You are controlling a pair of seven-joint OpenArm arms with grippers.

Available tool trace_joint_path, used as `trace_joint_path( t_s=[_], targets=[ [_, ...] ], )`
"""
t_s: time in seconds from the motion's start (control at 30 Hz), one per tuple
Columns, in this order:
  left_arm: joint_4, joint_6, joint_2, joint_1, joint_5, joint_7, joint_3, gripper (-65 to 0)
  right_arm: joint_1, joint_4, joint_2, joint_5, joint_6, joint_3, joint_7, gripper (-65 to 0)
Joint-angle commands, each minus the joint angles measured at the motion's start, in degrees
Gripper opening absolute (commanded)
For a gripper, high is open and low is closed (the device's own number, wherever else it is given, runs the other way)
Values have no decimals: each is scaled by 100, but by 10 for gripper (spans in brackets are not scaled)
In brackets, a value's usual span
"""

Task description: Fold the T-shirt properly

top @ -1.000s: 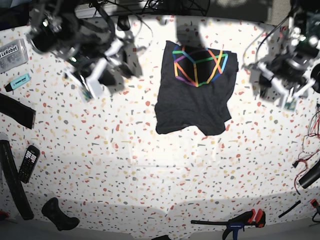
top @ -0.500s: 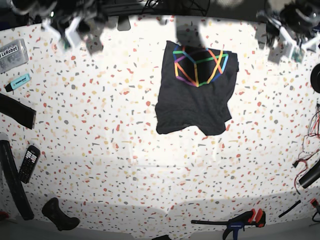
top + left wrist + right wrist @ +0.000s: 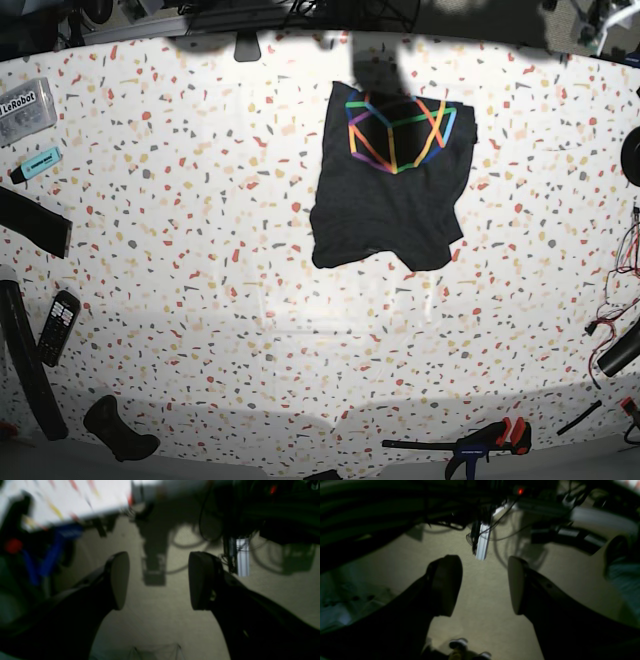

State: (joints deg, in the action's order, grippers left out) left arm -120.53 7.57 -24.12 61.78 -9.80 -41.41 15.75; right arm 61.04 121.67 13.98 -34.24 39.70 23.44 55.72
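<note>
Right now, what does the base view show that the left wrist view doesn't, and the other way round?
Only the base view shows the T-shirt, folded with its cube print up, flat on the table, plus a clamp and a remote near the edges. Only the left wrist view shows the left gripper up close, jaws apart and empty, over carpet with cables. Both catch the speckled tabletop, though the wrist view gets only a blurred corner.

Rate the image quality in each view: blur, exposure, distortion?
Base view: sharp and evenly bright, the T-shirt crisp, though the table edge bows from wide-angle distortion. Left wrist view: dim and motion-blurred, the left gripper open over floor. Right wrist view: darker still, soft, the right gripper open, its fingers mostly silhouettes.
</note>
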Motion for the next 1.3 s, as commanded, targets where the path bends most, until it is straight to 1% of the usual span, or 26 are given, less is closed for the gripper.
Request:
trace_joint_path(
  t_s=[0.0,0.07,0.13,0.23,0.3,0.37,0.43,0.5,0.57,0.6,0.67,0.77,0.83,0.9,0.93,0.97,1.03,1.07,1.17,1.27],
  targets=[
    [225,-26,-48,79,33,179,26,-295,85,-170,31,-24,30,17,-83,-327],
    [942,-24,-50,76,39,684,26,-295,66,-752,66,-20,30,15,-111,-327],
    [1727,4,-50,35,52,1303,26,-295,55,-1364,238,-24,30,-26,-151,-327],
    [3067,271,-35,-321,144,2037,26,-295,7,-2319,697,-15,30,-260,-435,-327],
    [4050,474,-20,-739,131,2393,26,-295,-192,-2999,977,181,30,-518,-542,-327],
    [5090,691,17,-1257,120,2605,26,-295,-535,-3700,1187,444,30,-835,-601,-327],
    [6113,1051,46,-1805,98,2651,26,-295,-964,-4398,1349,599,30,-1222,-610,-327],
    [7010,1390,46,-2332,-170,2680,26,-295,-1434,-5077,1453,649,30,-1659,-693,-327],
    [7685,1674,61,-2769,-337,2826,26,-295,-1937,-5700,1451,866,30,-2096,-872,-327],
    [7934,1762,83,-2951,-332,2920,26,-295,-2184,-5998,1432,953,24,-2328,-1032,-327],
    [8275,1781,157,-3237,-201,3143,26,-295,-2656,-6568,1390,1110,-85,-2826,-1458,-327],
    [8596,1823,317,-3512,393,3641,-17,-296,-3342,-7401,1244,1436,-428,-3539,-1954,-327],
    [8795,1818,382,-3628,682,3985,-203,-295,-3746,-7921,1115,1644,-612,-3908,-2304,-327],
    [9012,1814,426,-3729,846,4345,-531,-296,-4133,-8400,966,1884,-769,-4203,-2632,-327],
    [9112,1766,444,-3777,852,4485,-710,-296,-4317,-8623,894,2006,-876,-4321,-2750,-327],
    [9208,1639,479,-3829,828,4562,-876,-296,-4492,-8830,828,2129,-1012,-4419,-2841,-327],
    [9346,1270,579,-3928,833,4577,-1145,-296,-4806,-9176,710,2280,-1322,-4588,-3025,-327],
    [9390,1152,627,-3976,837,4577,-1252,-296,-4935,-9313,667,2280,-1443,-4642,-3123,-327],
    [9436,1121,754,-4087,940,4577,-1432,-296,-5215,-9591,544,2271,-1639,-4671,-3418,-327],
    [9433,1071,857,-4201,933,4575,-1434,-296,-5278,-9687,452,2188,-1768,-4671,-3683,-327]
  ],
)
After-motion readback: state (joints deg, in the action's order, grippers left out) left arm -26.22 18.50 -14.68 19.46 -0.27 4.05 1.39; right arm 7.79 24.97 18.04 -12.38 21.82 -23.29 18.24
